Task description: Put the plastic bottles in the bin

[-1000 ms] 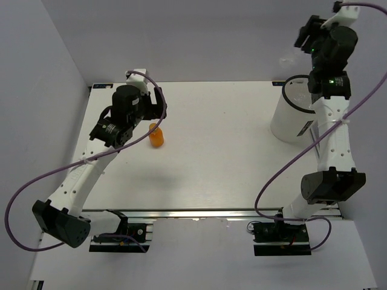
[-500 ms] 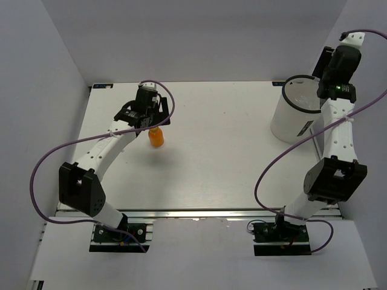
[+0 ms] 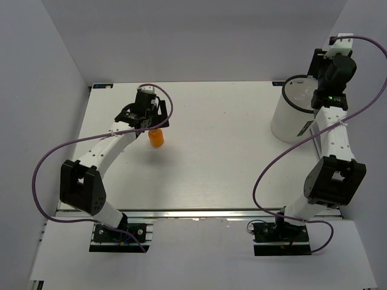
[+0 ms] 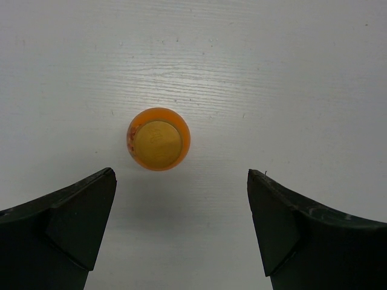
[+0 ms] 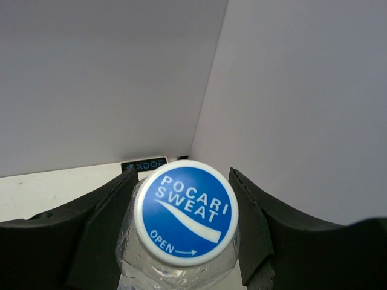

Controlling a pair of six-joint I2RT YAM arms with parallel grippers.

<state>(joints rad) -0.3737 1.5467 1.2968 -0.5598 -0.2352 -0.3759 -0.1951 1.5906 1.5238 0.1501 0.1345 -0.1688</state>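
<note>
Blue-capped bottle [image 5: 185,212] pinched by right gripper [image 5: 182,208], seen only wrist-side; left gripper [image 4: 180,182] spread

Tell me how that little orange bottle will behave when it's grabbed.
The orange bottle stands upright and stubby, so it probably resists tipping. Its round body could roll if knocked over. Being small plastic, it is likely light.
</note>
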